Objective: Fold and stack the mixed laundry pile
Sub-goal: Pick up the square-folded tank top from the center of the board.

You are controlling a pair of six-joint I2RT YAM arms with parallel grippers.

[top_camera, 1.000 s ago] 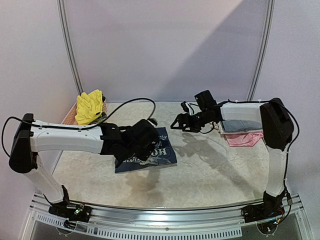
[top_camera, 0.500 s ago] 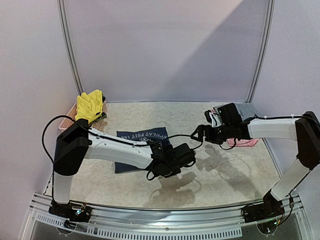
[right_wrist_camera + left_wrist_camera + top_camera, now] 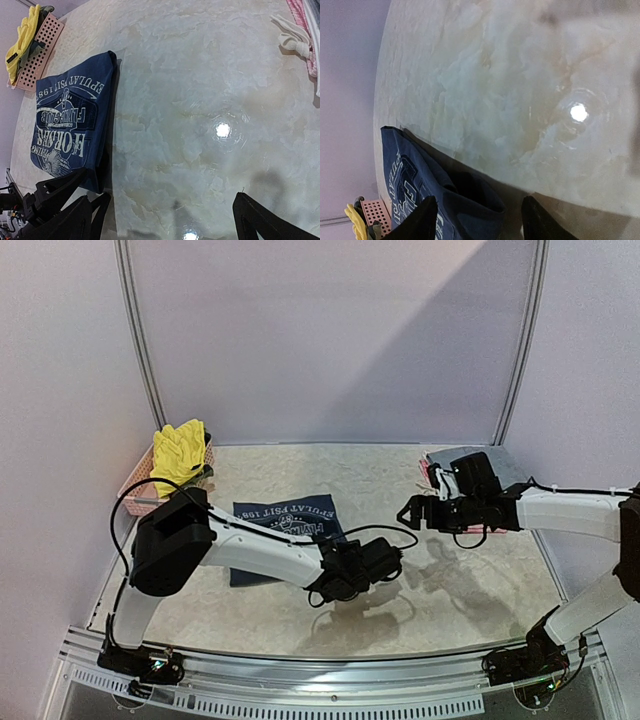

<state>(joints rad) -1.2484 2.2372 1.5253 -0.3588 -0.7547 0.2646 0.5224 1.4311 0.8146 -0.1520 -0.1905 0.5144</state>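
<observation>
The navy blue top [image 3: 290,515] lies folded flat and rectangular at 9 o'clock on the glossy, pale-veined bench [image 3: 400,610], its white lettering facing up; the bright yellow garment [image 3: 180,452] slumps over the pink lattice basket [image 3: 138,480] at 10 o'clock; soft white [image 3: 291,36] and pink [image 3: 299,11] pieces sit at 2 o'clock. The left arm stretches low across the bench; the left tool [image 3: 478,205] is part open, with the top's corner between its dark fingers, ungripped. The right arm reaches in from 3 o'clock; the right tool [image 3: 167,205] gapes wide and empty.
</observation>
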